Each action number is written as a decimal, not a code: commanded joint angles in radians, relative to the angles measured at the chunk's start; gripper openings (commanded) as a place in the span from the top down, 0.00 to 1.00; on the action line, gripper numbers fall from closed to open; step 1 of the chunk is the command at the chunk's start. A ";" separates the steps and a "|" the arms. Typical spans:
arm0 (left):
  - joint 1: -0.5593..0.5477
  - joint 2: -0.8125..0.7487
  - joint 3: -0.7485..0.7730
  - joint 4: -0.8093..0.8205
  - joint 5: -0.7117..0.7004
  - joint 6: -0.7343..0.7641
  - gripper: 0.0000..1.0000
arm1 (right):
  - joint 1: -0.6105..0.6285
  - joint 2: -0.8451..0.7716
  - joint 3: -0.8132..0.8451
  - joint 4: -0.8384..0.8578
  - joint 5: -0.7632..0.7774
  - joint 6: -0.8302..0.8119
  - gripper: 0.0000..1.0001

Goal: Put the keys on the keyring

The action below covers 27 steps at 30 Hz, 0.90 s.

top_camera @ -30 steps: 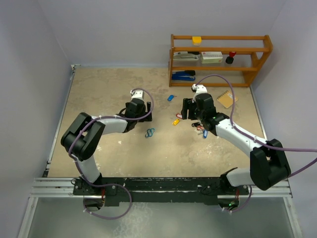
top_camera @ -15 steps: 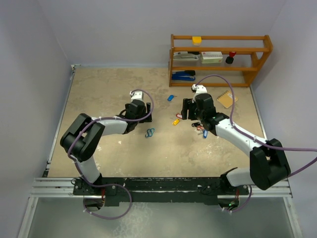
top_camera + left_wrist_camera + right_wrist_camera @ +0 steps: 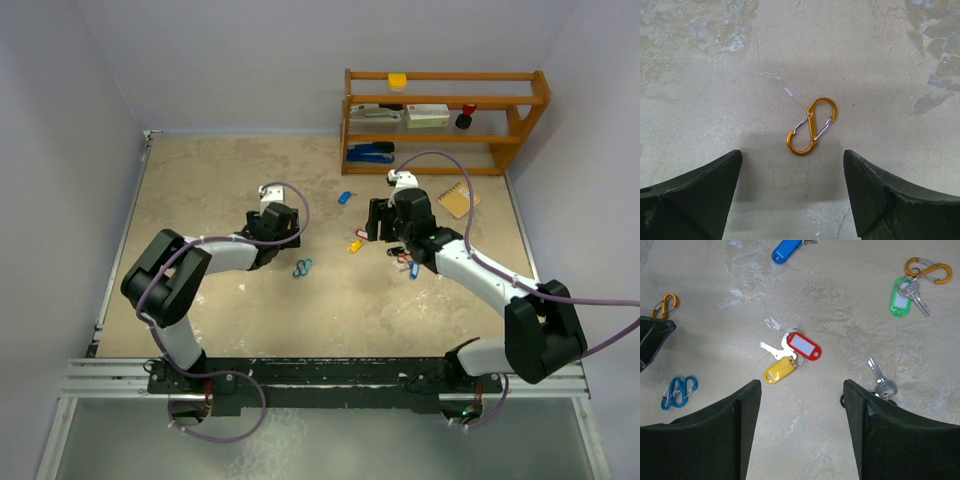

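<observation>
View from above and both wrist views. The left fingers (image 3: 700, 195) stand spread wide and hold nothing; an orange figure-eight clip (image 3: 811, 126) lies flat on the bench (image 3: 715, 75) just beyond the gap between them. The right fingers (image 3: 715, 430) are likewise parted and empty, hovering over the bench centre. Beyond their gap lie the red-tagged key (image 3: 803, 346) and the yellow-tagged key (image 3: 779, 370), touching each other. The blue-tagged key (image 3: 785, 250) lies farther off; the green-tagged key (image 3: 900, 297) lies to the right, touching a second orange clip (image 3: 928, 270). One bare-looking key (image 3: 880, 380) sits beside the right-hand finger, its tag hidden. One blue clip lies at left.
</observation>
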 commanded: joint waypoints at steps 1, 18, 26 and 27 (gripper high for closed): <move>0.001 0.037 0.035 -0.049 -0.041 0.039 0.22 | 0.003 -0.017 0.010 0.022 0.022 -0.001 0.30; -0.019 0.121 0.122 -0.059 -0.036 0.123 0.38 | 0.003 -0.020 0.009 0.014 0.024 -0.004 0.30; -0.031 0.119 0.106 -0.074 -0.043 0.117 0.54 | 0.003 -0.017 0.008 0.015 0.022 -0.001 0.30; -0.033 0.116 0.100 -0.075 -0.043 0.114 0.54 | 0.003 -0.018 0.007 0.015 0.022 -0.001 0.30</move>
